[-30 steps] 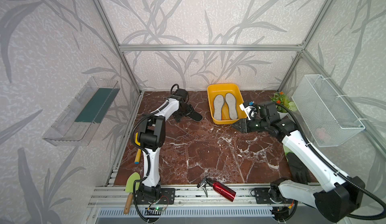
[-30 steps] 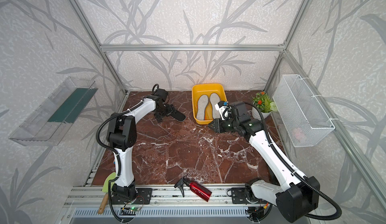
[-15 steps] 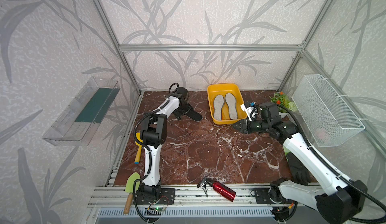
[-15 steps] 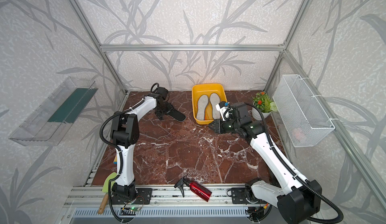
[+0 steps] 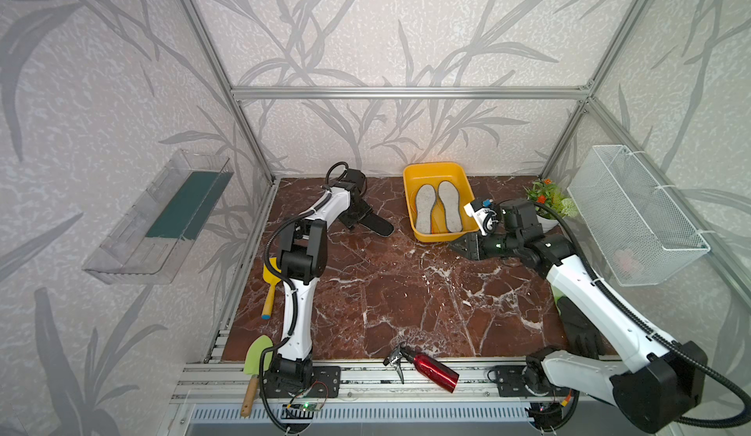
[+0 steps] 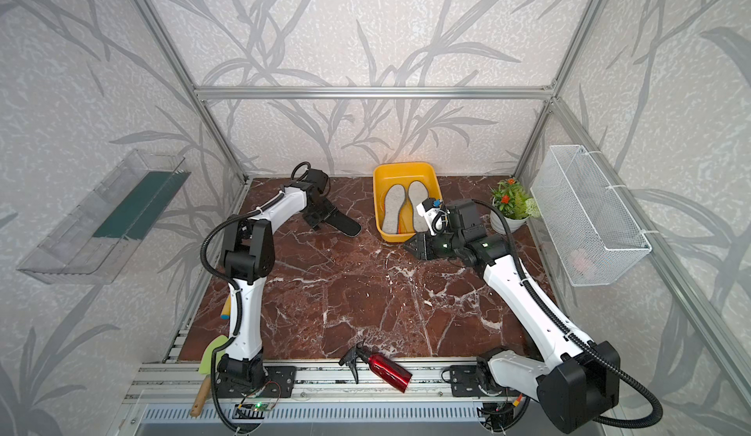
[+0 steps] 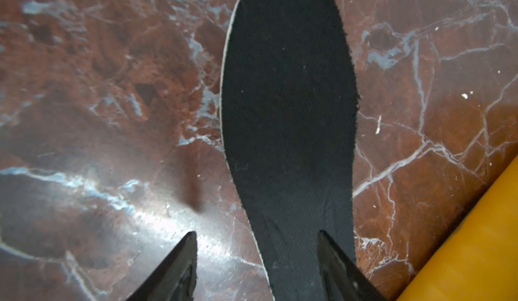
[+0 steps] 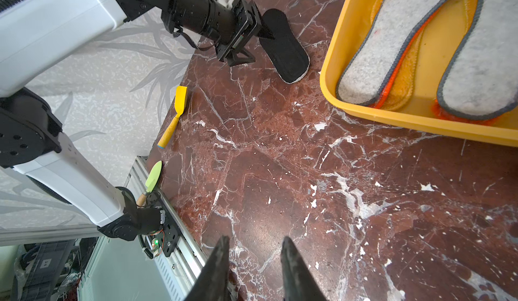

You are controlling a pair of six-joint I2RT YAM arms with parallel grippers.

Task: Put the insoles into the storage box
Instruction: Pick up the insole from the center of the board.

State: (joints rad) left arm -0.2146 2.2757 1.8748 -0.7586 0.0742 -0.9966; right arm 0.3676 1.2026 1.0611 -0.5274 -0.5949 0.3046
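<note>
A black insole lies flat on the marble left of the yellow storage box, and it fills much of the left wrist view. My left gripper is open at its heel. One finger is over the insole and the other is over bare marble; the right wrist view shows this left gripper low at that end. Two grey felt insoles lie in the storage box on orange ones. My right gripper hovers open and empty just in front of the box.
A black glove lies under the right arm. A red spray bottle sits at the front edge. A yellow scraper and green trowel lie at the left. A potted plant, wire basket and clear tray line the sides.
The left arm has stayed at the heel of the black insole, which has not moved. The right arm has barely moved.
</note>
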